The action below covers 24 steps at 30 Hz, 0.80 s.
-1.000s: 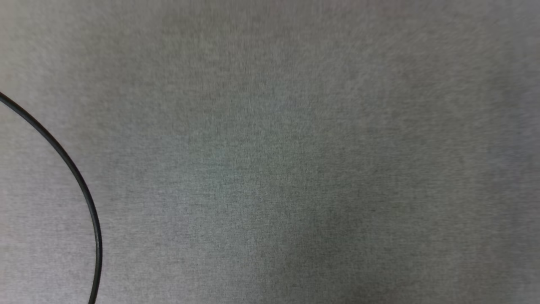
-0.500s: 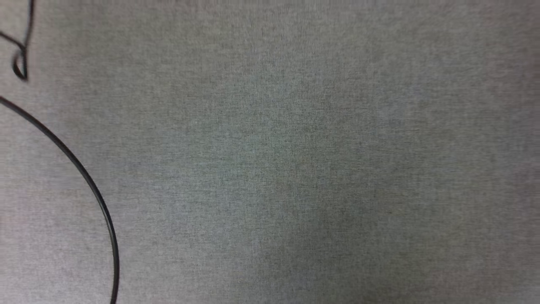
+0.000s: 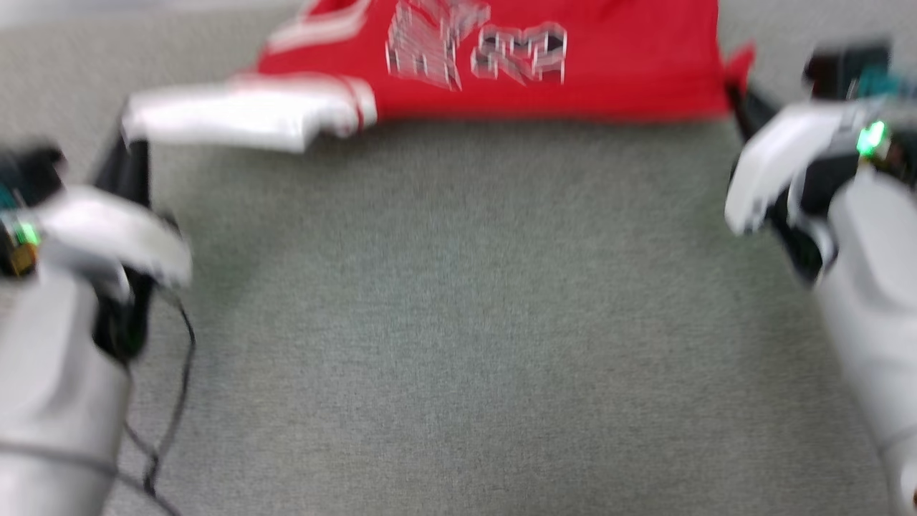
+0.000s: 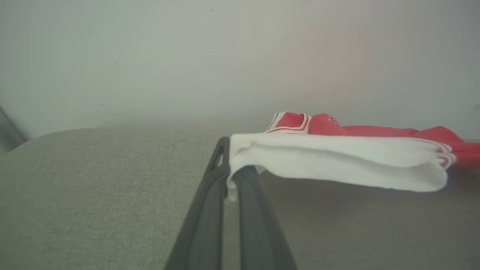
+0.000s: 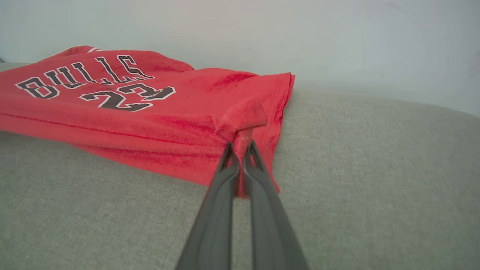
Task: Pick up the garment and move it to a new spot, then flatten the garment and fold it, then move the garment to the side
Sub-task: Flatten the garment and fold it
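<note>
Grey woven upholstery (image 3: 458,322) across the head view, with a pale wall (image 4: 187,56) behind it in both wrist views. Along the top edge of the head view, stretched from left to right and blurred: the red jersey T-shirt (image 3: 616,72), body lying on the upholstery. Black, white-edged lettering (image 5: 93,80) ("BULLS" over "23") at the upper left of the right wrist view.

At the upper left of the head view, the shirt's white sleeve (image 3: 229,115), with striped trim at its right end. Left gripper (image 4: 229,176) at mid-frame of the left wrist view, fingers pinched together on the sleeve's left end, the sleeve apparently held just off the upholstery (a soft shadow beneath it).

Right gripper (image 5: 240,147) at the centre of the right wrist view, fingers closed tight on a bunched bit of red hem at the shirt's near corner.

Thin black cable (image 3: 183,344) at the lower left of the head view, beside the left forearm.
</note>
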Tool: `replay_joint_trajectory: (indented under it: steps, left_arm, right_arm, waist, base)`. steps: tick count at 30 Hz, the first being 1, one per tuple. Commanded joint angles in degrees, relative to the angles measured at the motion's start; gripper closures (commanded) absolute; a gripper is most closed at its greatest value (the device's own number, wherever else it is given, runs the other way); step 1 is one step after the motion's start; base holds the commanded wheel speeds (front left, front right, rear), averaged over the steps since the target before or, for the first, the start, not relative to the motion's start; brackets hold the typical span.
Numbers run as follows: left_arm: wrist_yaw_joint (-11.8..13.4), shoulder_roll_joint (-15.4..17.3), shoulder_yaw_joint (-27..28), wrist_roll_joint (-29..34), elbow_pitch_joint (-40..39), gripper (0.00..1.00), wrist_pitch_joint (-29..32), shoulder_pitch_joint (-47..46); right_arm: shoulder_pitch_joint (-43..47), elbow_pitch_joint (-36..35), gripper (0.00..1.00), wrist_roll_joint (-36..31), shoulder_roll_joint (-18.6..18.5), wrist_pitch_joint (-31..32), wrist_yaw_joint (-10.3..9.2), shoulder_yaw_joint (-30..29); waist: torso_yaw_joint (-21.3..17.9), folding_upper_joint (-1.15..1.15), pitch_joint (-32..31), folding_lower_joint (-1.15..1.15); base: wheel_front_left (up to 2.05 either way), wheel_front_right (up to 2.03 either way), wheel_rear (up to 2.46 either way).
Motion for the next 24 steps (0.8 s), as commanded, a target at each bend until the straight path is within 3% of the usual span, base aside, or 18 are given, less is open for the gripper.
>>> replay_joint_trajectory:
  steps: [1, 8, 13, 19, 24]
  left_arm:
    - [1.19, 0.26, 0.64, 0.12, -1.66, 1.00, -0.40, 4.02]
    - [6.56, 0.71, 2.29, -2.63, -12.53, 1.00, 1.21, 25.17]
    - [11.95, 1.28, 3.86, -4.31, -22.33, 1.00, 3.61, 38.71]
    - [18.00, 1.18, 4.87, -5.55, -33.48, 1.00, 6.37, 52.35]
    - [21.36, 2.09, 6.05, -5.96, -40.64, 1.00, 7.76, 60.10]
  right_arm:
    - [3.46, -0.47, 1.00, 1.01, -1.16, -0.18, -0.10, 0.45]
    - [18.81, -5.50, 1.00, 6.26, -3.58, -0.53, -0.11, 2.77]
    - [29.75, -10.33, 1.00, 8.87, -4.98, 0.35, -0.12, 2.59]
    - [42.12, -17.97, 1.00, 9.60, -5.58, 1.85, -0.12, -0.33]
    - [50.51, -24.84, 1.00, 8.05, -4.65, 4.50, -0.12, -5.08]
  waist:
    - [-0.35, 0.00, -6.48, 0.01]
    - [-0.31, 0.00, -14.65, 0.01]
    - [-0.12, 0.00, -19.43, 0.01]
    - [0.67, 0.00, -22.25, 0.01]
    - [0.98, 0.00, -22.95, 0.01]
  base:
    - [0.00, 0.00, 0.00]
    - [0.00, 0.00, 0.00]
    - [0.00, 0.00, 0.00]
    - [0.00, 0.00, 0.00]
    - [0.00, 0.00, 0.00]
